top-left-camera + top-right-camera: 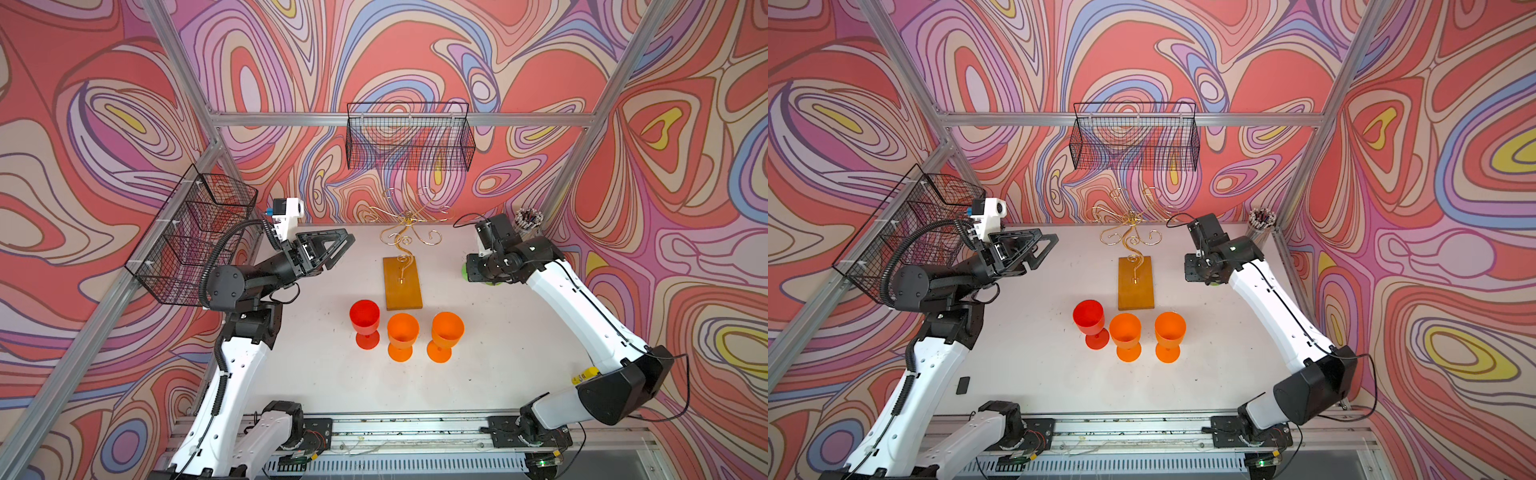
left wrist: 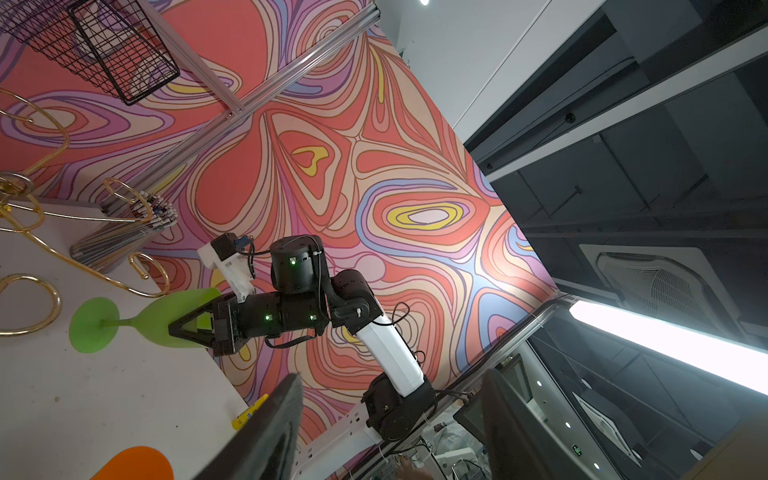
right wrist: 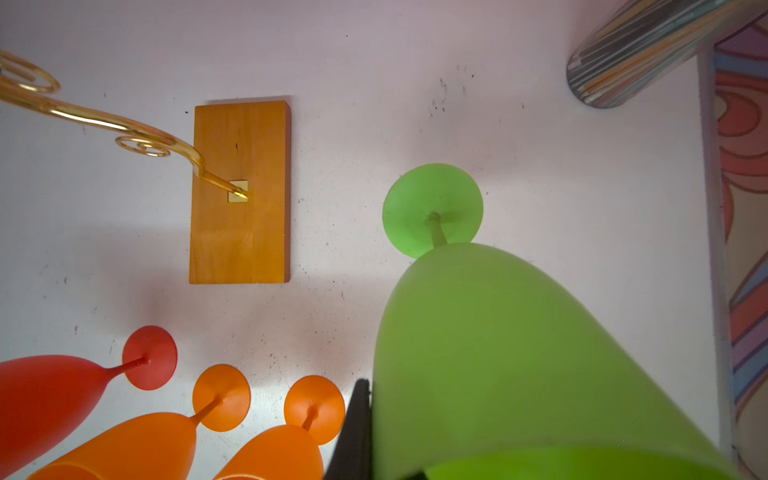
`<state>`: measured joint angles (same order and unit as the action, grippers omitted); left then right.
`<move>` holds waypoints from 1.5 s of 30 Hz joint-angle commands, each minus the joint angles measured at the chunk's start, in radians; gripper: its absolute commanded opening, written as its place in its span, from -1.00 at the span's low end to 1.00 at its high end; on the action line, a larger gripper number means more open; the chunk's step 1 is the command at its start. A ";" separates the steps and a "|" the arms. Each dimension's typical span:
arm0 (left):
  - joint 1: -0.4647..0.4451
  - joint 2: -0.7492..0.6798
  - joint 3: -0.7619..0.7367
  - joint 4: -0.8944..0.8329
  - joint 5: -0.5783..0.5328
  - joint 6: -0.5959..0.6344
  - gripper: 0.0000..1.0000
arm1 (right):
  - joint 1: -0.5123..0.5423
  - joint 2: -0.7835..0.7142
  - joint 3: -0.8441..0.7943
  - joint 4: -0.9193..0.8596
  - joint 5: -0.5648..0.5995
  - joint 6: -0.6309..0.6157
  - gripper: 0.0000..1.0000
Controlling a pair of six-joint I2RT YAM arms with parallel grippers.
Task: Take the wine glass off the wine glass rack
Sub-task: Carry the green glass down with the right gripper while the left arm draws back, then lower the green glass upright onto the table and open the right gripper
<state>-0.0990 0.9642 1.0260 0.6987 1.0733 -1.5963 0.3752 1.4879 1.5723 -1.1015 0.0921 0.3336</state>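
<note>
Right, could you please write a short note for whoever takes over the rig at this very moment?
Left tool: open and empty, hovering to the left of the wine glass rack.
Right tool: shut on the bowl of the green wine glass, which is tilted and to the right of the rack. Its foot is well clear of the table.
Done: no glass hangs on the rack's arms. The red wine glass and two orange wine glasses stand upright on the table in front of the rack's base.
Left: probably just set the green glass down and release it.
</note>
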 commanded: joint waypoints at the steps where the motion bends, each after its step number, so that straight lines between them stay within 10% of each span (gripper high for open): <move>1: -0.002 -0.015 -0.009 0.028 0.015 0.013 0.35 | -0.036 0.012 -0.034 0.073 -0.141 0.000 -1.00; 31: -0.001 0.000 0.014 -0.015 0.023 0.041 0.34 | -0.036 0.236 -0.051 0.146 -0.243 0.008 -1.00; 38: -0.001 -0.007 0.014 -0.027 0.025 0.048 0.34 | -0.037 0.224 -0.044 0.158 -0.240 0.019 -0.41; 45: -0.001 -0.014 0.013 -0.039 0.028 0.056 0.34 | -0.036 0.218 -0.053 0.175 -0.243 0.026 -0.30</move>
<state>-0.0990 0.9646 1.0225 0.6498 1.0756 -1.5520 0.3370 1.7111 1.5108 -0.9516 -0.1482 0.3523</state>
